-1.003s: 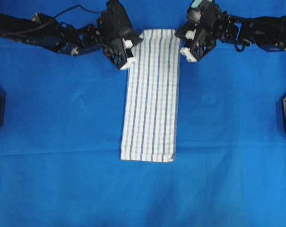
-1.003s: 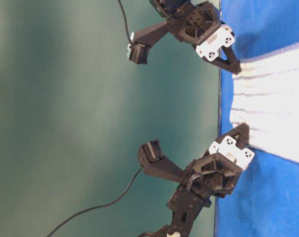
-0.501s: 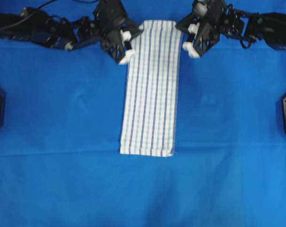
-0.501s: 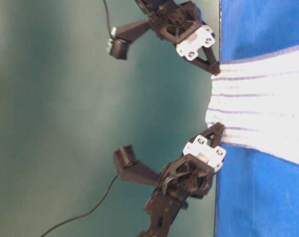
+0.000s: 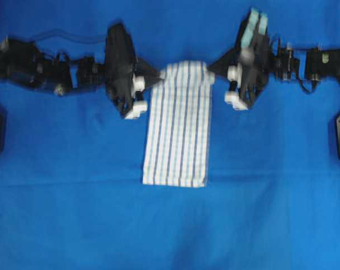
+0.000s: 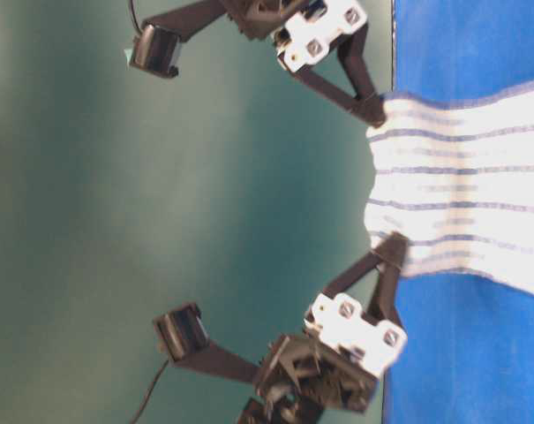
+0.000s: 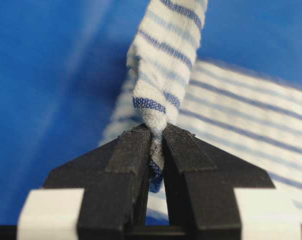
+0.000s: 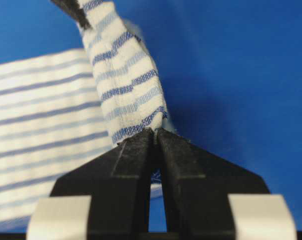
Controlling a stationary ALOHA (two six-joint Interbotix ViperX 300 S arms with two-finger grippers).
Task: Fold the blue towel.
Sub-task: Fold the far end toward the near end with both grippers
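Hands (image 5: 158,76) on blue towel (image 5: 178,135)

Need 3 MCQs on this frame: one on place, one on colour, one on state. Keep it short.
1. Where do the two tools hold the blue towel?
A. at the two corners of its far end
B. at the middle of its long sides
C. at the near end

2. What colour is the table cover?
A. green
B. solid blue
C. white

3. What state is the left tool in?
A. wide open above the cloth
B. shut on nothing
C. shut on a towel corner

Key:
1. A: overhead, the left tool and the right tool meet the towel's top corners.
2. B: plain blue surrounds the striped cloth.
3. C: the left wrist view shows cloth pinched between the fingers.
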